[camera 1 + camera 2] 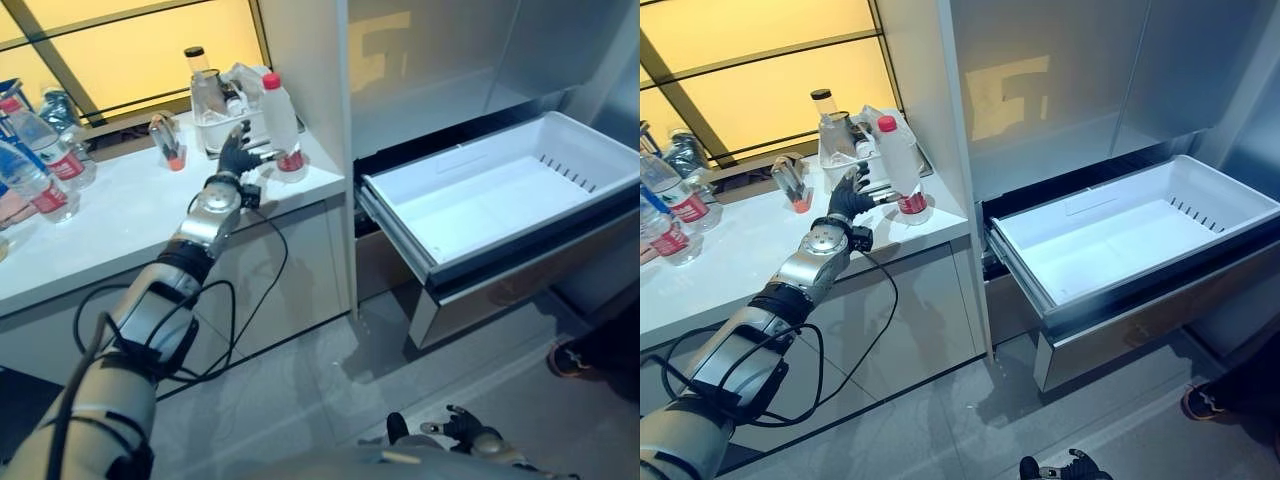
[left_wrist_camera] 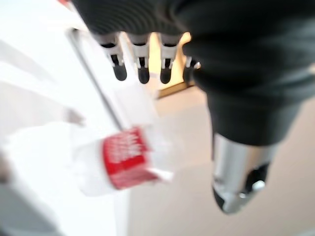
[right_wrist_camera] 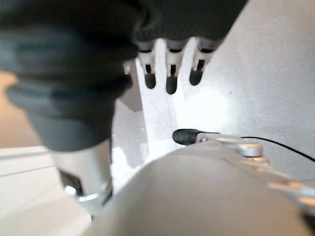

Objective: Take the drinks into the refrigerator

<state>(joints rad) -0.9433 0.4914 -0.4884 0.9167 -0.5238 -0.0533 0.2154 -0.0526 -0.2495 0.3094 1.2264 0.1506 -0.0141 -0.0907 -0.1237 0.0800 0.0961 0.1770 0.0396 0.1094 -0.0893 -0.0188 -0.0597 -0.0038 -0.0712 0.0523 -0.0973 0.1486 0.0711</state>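
Observation:
A clear drink bottle point(image 1: 280, 120) with a red cap and red label stands upright near the right end of the white counter point(image 1: 120, 225). My left hand point(image 1: 235, 150) is open just to its left, at label height. In the left wrist view the bottle point(image 2: 125, 157) lies to the lower left, outside the open hand. The refrigerator's white drawer point(image 1: 400, 225) is pulled out and empty, to the right of the counter. My right hand point(image 1: 470, 432) hangs low above the floor, open and holding nothing.
Other bottles with red labels point(image 1: 45, 140) stand at the counter's left end. A small bottle with an orange cap point(image 1: 165, 140) and a white container holding a black-capped bottle point(image 1: 205, 85) sit behind my left hand. A person's shoe point(image 1: 570, 360) is on the floor below the drawer.

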